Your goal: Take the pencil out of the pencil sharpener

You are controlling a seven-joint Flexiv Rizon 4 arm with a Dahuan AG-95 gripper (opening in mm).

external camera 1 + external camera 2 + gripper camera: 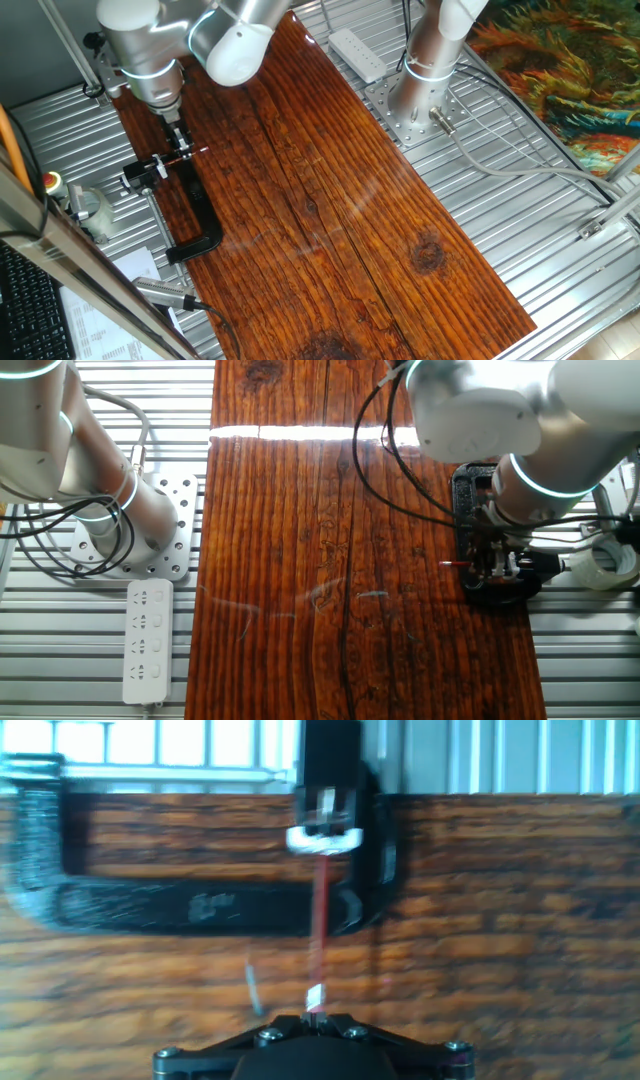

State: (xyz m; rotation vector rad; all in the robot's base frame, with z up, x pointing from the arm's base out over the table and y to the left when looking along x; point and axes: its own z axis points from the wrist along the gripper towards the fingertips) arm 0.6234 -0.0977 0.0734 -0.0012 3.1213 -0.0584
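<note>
At the upper left of one fixed view, the end effector (178,140) hangs over the striped brown wooden bench (340,210). Its narrowed fingers pinch the thin dark-red pencil (320,930), which runs up-frame into the small black-and-silver pencil sharpener (327,815) beside the large black C-shaped clamp (150,890).

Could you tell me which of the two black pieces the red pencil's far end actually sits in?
The pencil sharpener, the small black-and-silver block: the pencil runs straight into it. The large C-shaped clamp merely surrounds it.
</note>
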